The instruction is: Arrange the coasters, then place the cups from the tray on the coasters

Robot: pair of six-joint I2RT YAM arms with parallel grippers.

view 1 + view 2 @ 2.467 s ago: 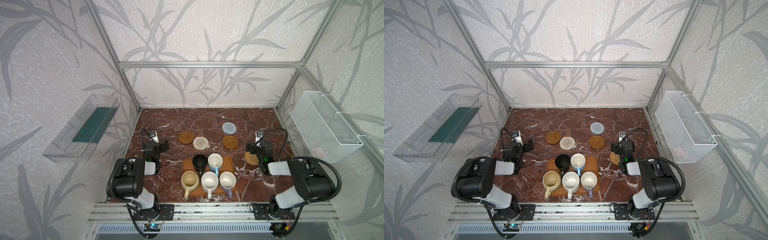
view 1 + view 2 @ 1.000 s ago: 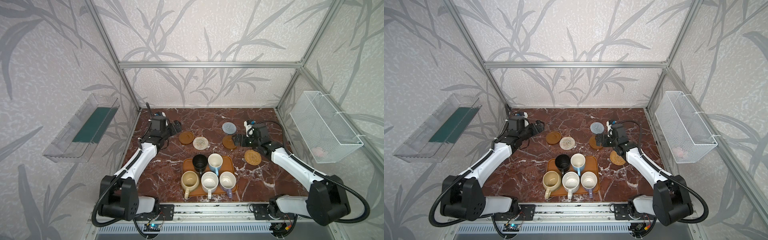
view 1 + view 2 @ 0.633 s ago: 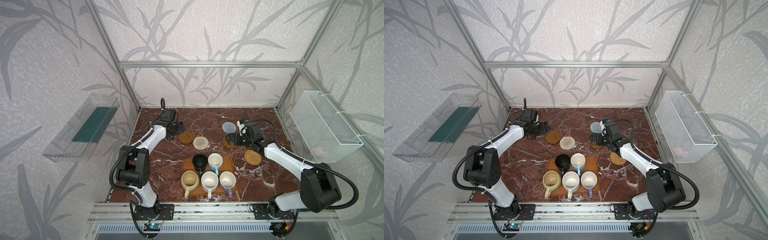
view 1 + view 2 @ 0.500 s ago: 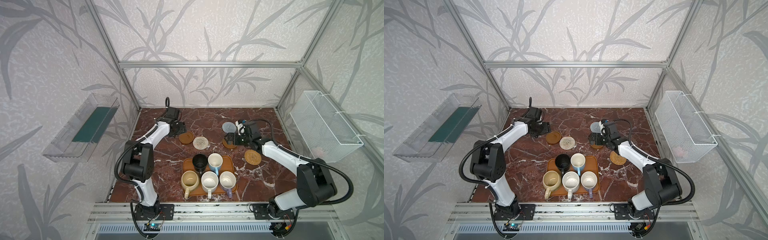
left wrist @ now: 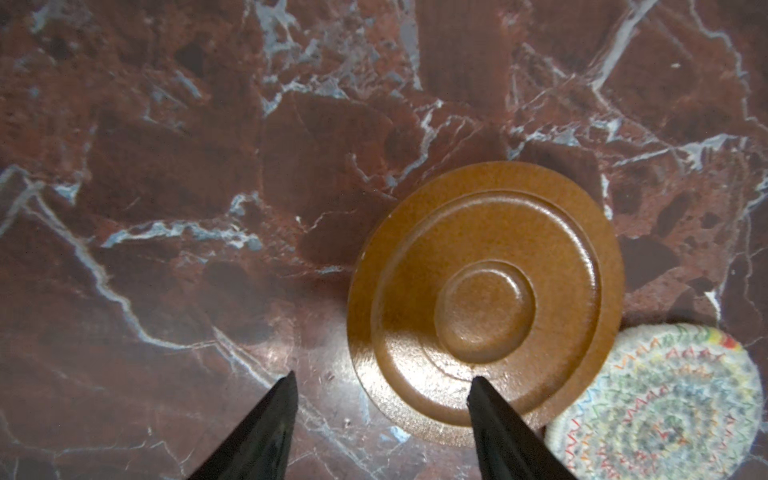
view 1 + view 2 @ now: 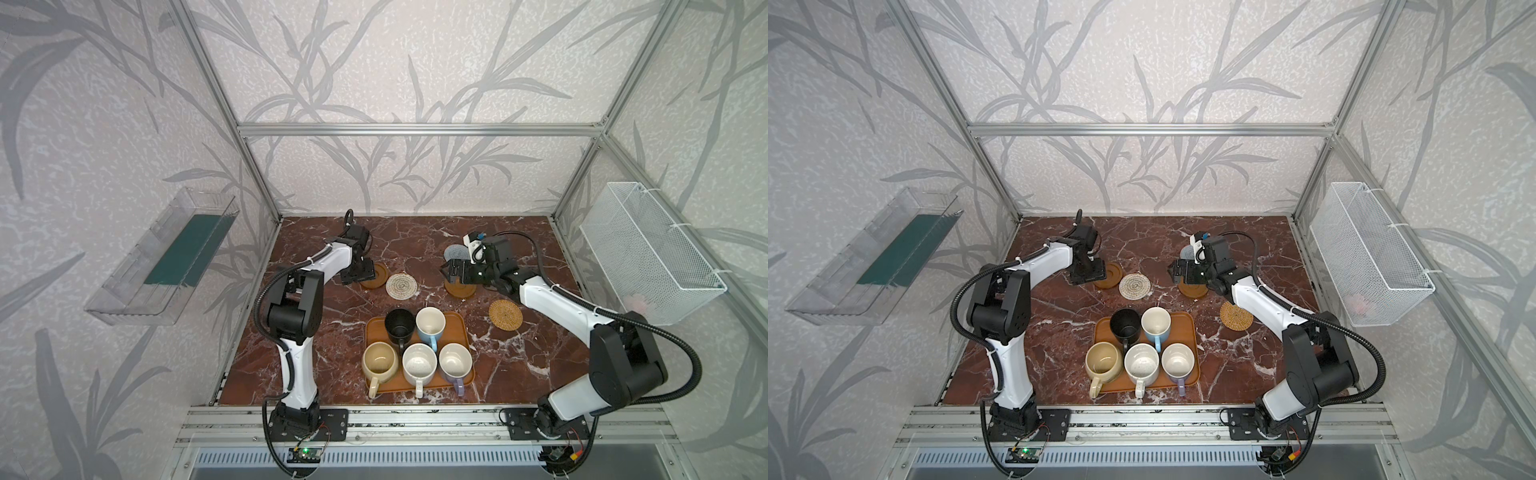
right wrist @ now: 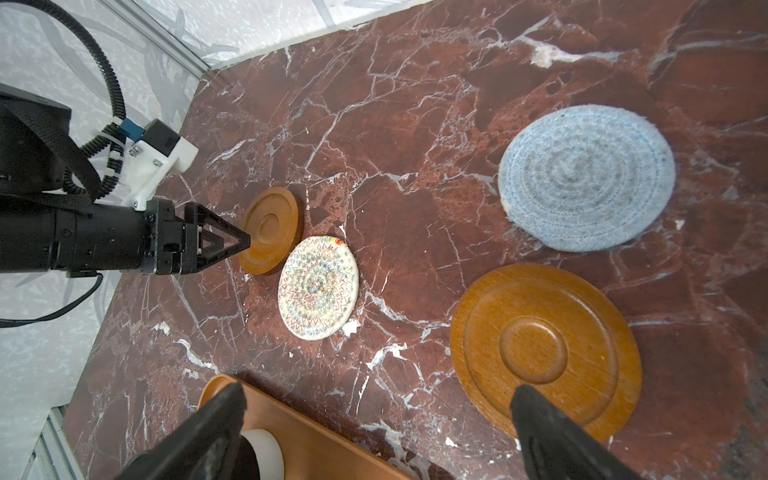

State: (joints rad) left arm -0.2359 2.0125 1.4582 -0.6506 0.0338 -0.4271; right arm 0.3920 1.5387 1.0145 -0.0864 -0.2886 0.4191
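Top views: high front, looking down, whole table (image 6: 415, 241). Wrist views: close, downward; both show cream coaster (image 5: 656, 399).

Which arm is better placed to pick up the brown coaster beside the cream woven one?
Left. The left end effector straddles that brown coaster at its edge, jaws apart; the right end effector hangs by the other brown coaster.
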